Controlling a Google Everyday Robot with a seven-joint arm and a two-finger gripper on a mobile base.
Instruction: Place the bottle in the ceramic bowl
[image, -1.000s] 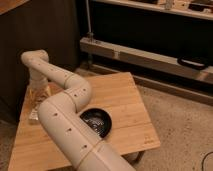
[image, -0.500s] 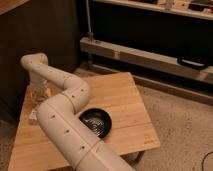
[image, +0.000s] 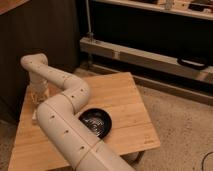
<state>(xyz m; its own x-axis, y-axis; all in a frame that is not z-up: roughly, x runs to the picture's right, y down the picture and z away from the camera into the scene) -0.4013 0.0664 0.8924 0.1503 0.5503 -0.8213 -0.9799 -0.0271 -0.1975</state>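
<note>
The black glossy ceramic bowl (image: 97, 123) sits on the wooden table (image: 125, 105), right of the middle and toward the front. My white arm reaches from the lower front across the table's left half and bends down at the far left. The gripper (image: 36, 100) hangs there over the table's left edge, well left of the bowl. A small pale shape just below it (image: 34, 118) looks like the bottle, partly hidden by the arm. I cannot tell whether it is held or resting on the table.
The table is small and square, with speckled floor (image: 180, 125) to its right. A dark cabinet wall (image: 45, 30) stands behind left, and a metal shelf rail (image: 150, 57) with a black handle (image: 192, 63) runs behind right.
The wrist has drifted very slightly to the left. The bowl and table have not moved.
</note>
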